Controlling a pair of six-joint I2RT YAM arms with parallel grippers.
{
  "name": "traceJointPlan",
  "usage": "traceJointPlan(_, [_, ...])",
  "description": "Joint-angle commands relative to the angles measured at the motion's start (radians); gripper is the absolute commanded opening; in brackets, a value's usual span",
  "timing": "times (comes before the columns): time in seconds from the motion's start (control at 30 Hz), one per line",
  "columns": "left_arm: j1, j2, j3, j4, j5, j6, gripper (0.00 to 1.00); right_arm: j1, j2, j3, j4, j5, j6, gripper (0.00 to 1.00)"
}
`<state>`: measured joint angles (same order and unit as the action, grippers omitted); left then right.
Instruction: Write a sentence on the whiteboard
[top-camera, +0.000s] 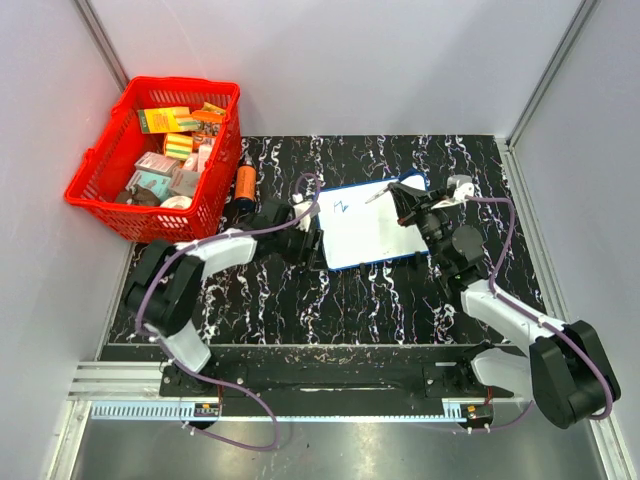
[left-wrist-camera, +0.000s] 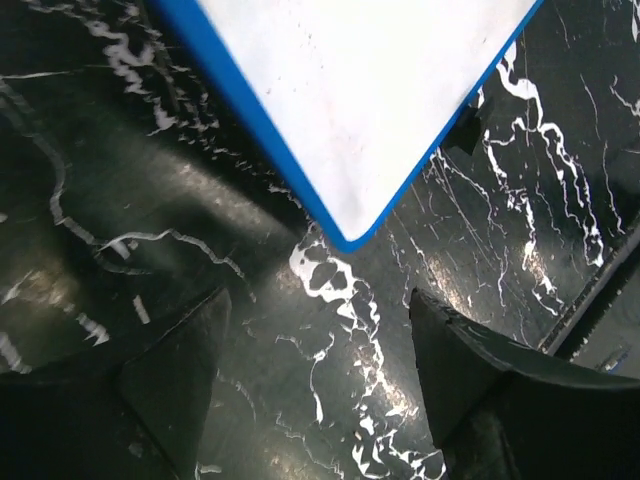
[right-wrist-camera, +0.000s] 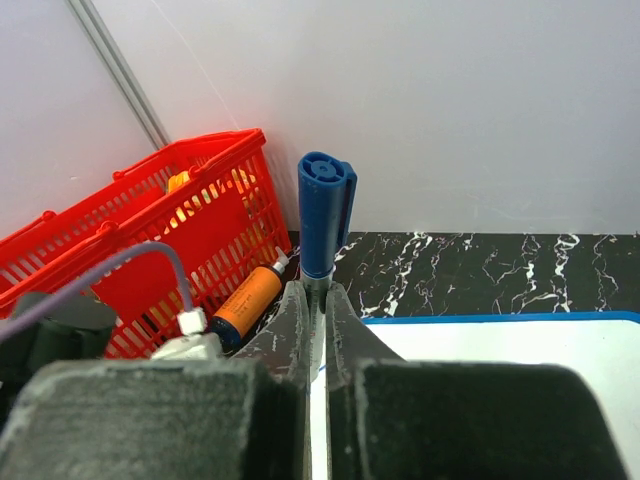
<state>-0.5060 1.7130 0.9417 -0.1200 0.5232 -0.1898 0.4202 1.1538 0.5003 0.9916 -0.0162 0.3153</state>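
We clamp the blue marker (right-wrist-camera: 325, 215) in our right gripper (top-camera: 410, 203) over the whiteboard (top-camera: 355, 240) at frame centre; left gripper (top-camera: 305, 238) released beside its left edge.

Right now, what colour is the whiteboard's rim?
Blue; the whiteboard shows it best in the left wrist view.

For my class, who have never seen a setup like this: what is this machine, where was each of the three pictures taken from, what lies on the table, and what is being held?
The machine is two robot arms bolted at the table's near edge. One picture looks down from above; the other two come from a camera on each wrist. On the black marbled table lie a whiteboard with a small blue mark, a red basket full of small packets, and an orange bottle beside it. The right gripper is shut on a blue marker. The left gripper is open and holds nothing; its view shows the whiteboard's corner just beyond its fingers.
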Motion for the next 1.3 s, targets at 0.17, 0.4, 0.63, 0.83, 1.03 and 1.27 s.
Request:
traceJointPlan(0.17, [-0.089,-0.393,-0.005,-0.067,-0.374,0.012,0.97,0.008,-0.075,0.05,-0.1,-0.125,0.03,0.0])
traceJointPlan(0.4, [-0.109,-0.346,0.184,0.091,-0.033,0.036,0.99,0.008,-0.15,0.061,-0.153,-0.211,0.112,0.0])
traceJointPlan(0.63, [-0.129,-0.199,0.347,0.184,0.133,0.032,0.94,0.009,-0.21,0.076,-0.202,-0.277,0.182,0.0])
traceJointPlan(0.83, [-0.157,-0.133,0.385,0.221,0.204,-0.01,0.69,0.008,-0.235,0.07,-0.208,-0.266,0.2,0.0])
traceJointPlan(1.03, [-0.178,-0.145,0.344,0.295,0.204,-0.054,0.0,0.008,-0.233,0.07,-0.205,-0.274,0.226,0.03])
traceJointPlan(1.27, [-0.178,-0.199,0.358,0.234,0.199,-0.013,0.0,0.008,-0.207,0.09,-0.217,-0.329,0.264,0.77])
